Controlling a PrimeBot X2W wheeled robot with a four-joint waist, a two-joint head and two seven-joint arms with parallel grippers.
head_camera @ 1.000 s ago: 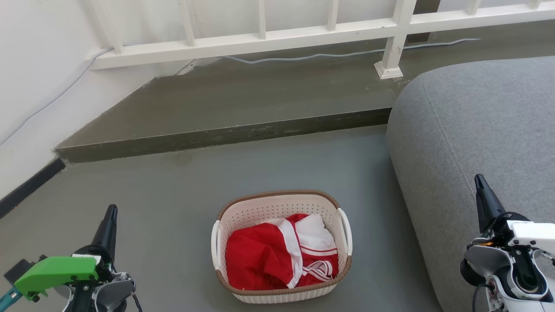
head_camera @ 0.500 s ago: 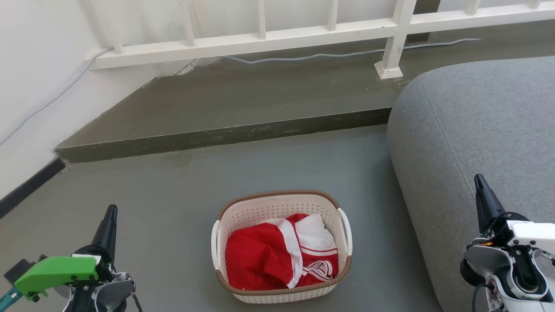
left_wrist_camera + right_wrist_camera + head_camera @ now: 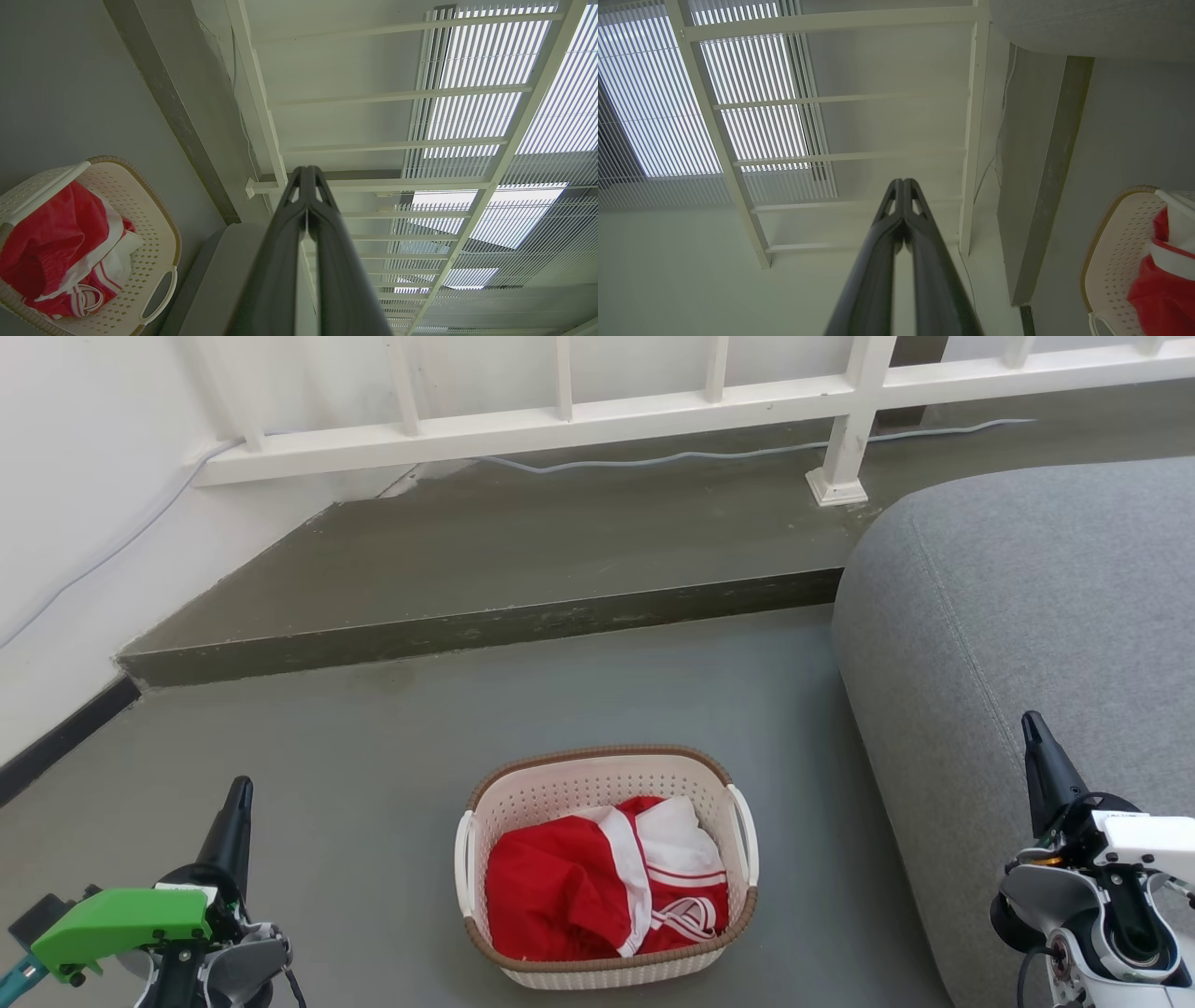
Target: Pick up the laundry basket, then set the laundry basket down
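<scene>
1. The left gripper (image 3: 239, 795) hangs at the near left with its two fingers pressed together, holding nothing. The right gripper (image 3: 1031, 726) hangs at the near right, also pressed together and empty. Closed fingers cannot take a handle, so a reach made without spreading them first would likely just shove the basket.
2. The laundry basket (image 3: 597, 753) sits on the grey floor (image 3: 373, 775) between the two grippers, well apart from both. Its left handle (image 3: 464, 859) and right handle (image 3: 744, 831) are thin white loops. A slightly off approach could slide past them or catch the perforated wall.
3. A red and white garment (image 3: 560, 896) lies heaped inside. A one-sided lift would probably tilt the basket and let the cloth slide toward the rim.
4. The grey sofa (image 3: 1027, 616) stands just right of the basket, and the right gripper shows against it. That arm could brush the cushion while coming in.
5. The raised step (image 3: 485, 625) lies on the far side. Setting the basket across its edge would leave it tipped.
</scene>
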